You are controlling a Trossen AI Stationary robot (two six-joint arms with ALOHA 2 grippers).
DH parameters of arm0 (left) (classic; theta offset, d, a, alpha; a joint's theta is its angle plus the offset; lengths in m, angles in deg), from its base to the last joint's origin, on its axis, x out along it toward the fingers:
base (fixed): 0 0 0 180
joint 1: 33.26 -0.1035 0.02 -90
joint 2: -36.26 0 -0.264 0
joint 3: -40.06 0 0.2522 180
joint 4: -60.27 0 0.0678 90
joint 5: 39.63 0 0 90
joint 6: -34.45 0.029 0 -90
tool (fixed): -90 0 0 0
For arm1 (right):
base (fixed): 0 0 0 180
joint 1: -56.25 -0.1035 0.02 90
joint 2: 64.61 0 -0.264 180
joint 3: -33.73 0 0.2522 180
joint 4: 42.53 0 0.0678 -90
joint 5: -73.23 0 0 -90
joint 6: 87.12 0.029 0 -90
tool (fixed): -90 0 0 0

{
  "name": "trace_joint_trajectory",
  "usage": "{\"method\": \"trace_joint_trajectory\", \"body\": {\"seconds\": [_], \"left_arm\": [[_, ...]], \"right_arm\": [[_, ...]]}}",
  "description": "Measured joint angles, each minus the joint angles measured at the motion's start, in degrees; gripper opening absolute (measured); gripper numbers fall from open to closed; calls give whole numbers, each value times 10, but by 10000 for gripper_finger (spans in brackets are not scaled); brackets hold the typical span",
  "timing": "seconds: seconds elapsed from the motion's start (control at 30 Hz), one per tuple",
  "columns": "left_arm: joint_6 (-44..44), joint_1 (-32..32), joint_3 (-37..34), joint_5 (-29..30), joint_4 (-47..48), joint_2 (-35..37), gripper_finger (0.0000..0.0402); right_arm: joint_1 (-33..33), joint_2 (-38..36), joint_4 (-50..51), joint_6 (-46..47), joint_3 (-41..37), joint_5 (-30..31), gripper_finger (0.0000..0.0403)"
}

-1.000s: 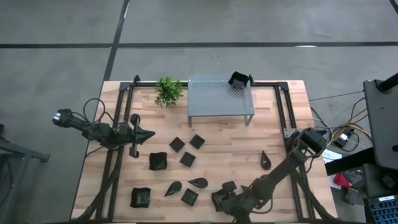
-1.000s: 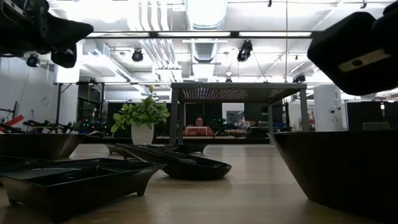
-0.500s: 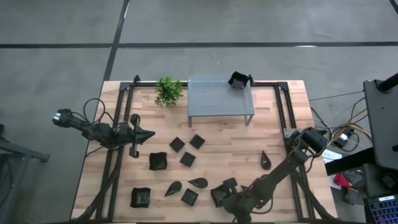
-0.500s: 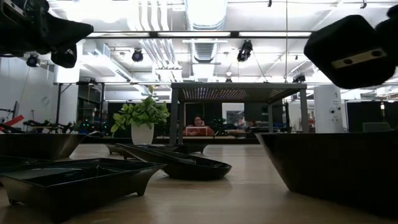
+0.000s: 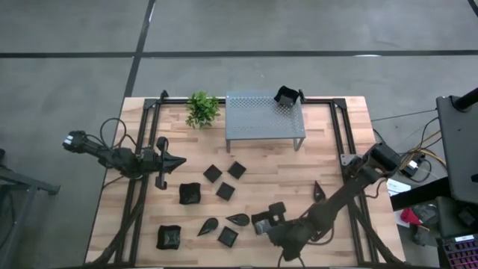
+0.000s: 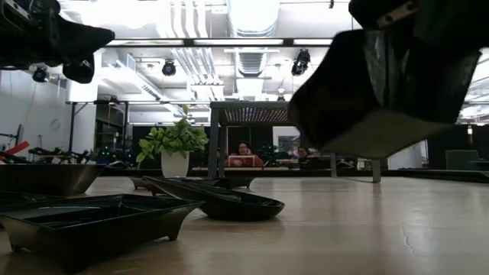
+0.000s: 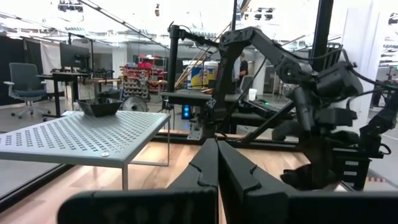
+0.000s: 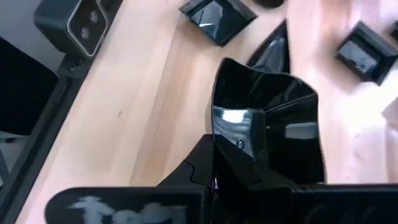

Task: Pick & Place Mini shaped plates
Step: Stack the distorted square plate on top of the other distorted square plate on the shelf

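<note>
Several mini shaped plates lie on the wooden table: flat squares [image 5: 225, 190], teardrops [image 5: 238, 220] and deeper squares [image 5: 190, 193]. One teardrop [image 5: 319, 192] lies apart at the right, and one dish [image 5: 286, 95] sits on the grey shelf [image 5: 265, 119]. My right gripper [image 5: 266, 223] is near the table's front edge, shut on a deep wavy-rimmed dish [image 8: 267, 118], which also shows raised in the low view [image 6: 382, 92]. My left gripper [image 5: 179, 160] waits shut at the table's left, above the surface. My right gripper pinches one side wall of the deep dish at its rim [image 8: 215, 122], one finger [image 8: 252, 171] inside the hollow and one outside. The fingers come slanting down from the near right. The dish hangs lifted clear of the table, tilted [image 6: 359, 141].
A small green plant [image 5: 202, 109] stands at the far left of the shelf. Black frame rails [image 5: 340, 134] run along the table's left and right sides. Bare wood shows between the shelf and the plates and at the right of centre.
My right gripper has taken hold of the deep dish and risen, drifting a little toward the far edge. The dish, which stood on the table near the front edge, now hangs clear of it and tilted.
</note>
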Motion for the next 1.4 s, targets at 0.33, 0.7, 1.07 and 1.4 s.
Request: {"method": "trace_joint_trajectory", "body": {"seconds": [0.33,0.7,1.07,1.4], "left_arm": [[0,0,0,0,2,-1,0],[0,0,0,0,3,-1,0],[0,0,0,0,4,-1,0],[0,0,0,0,7,-1,0]], "right_arm": [[34,-92,75,-6,0,32,8],[63,-195,149,-6,0,89,8],[138,-245,164,-74,0,89,8],[213,-278,217,-121,40,88,8]]}}
